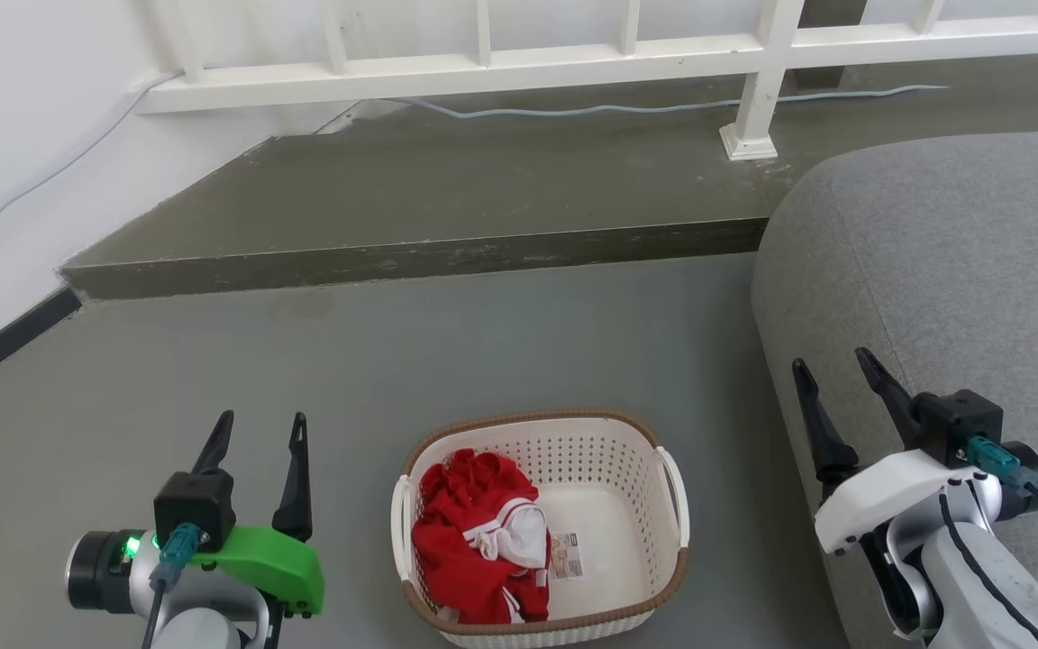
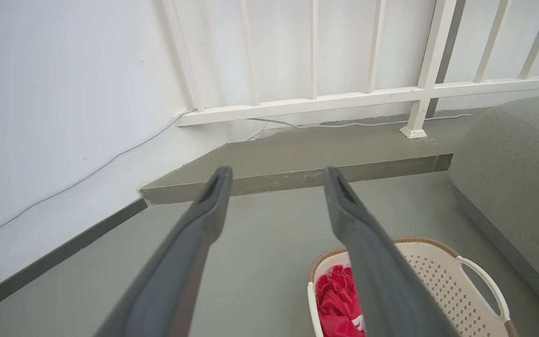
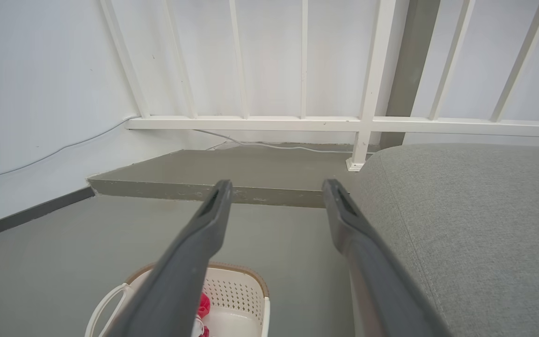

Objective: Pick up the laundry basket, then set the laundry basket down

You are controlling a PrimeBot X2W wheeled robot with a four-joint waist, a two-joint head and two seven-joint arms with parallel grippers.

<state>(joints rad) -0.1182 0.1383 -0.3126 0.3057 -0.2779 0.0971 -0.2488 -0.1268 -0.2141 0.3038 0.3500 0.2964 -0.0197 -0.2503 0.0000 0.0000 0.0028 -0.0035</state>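
A cream basket (image 1: 573,455) with a brown rim sits on the grey floor (image 1: 393,351), low in the head view, between the two arms. Neither arm touches it. Inside, a crumpled red and white garment (image 1: 474,532) fills its left half, and a small paper label (image 1: 566,554) lies on the bare bottom beside the cloth. A white handle (image 1: 674,496) curves along its right side.

The left gripper (image 1: 263,418), on a green-shelled wrist, hangs well to the basket's left, its two dark fingers spread apart and holding nothing. From the left wrist camera, the basket (image 2: 442,281) lies below and to the right of those fingers.

The right gripper (image 1: 830,359), on a white-shelled wrist, is off to the basket's right, in front of a grey fabric sofa (image 1: 951,252). Its fingers are also spread, with nothing between them.

Beyond the basket, a low concrete step (image 1: 447,198) crosses the floor. A white railing (image 1: 573,54) stands on it, and a pale cable (image 1: 627,110) runs along the railing's foot. A white wall (image 1: 14,135) closes the left side.
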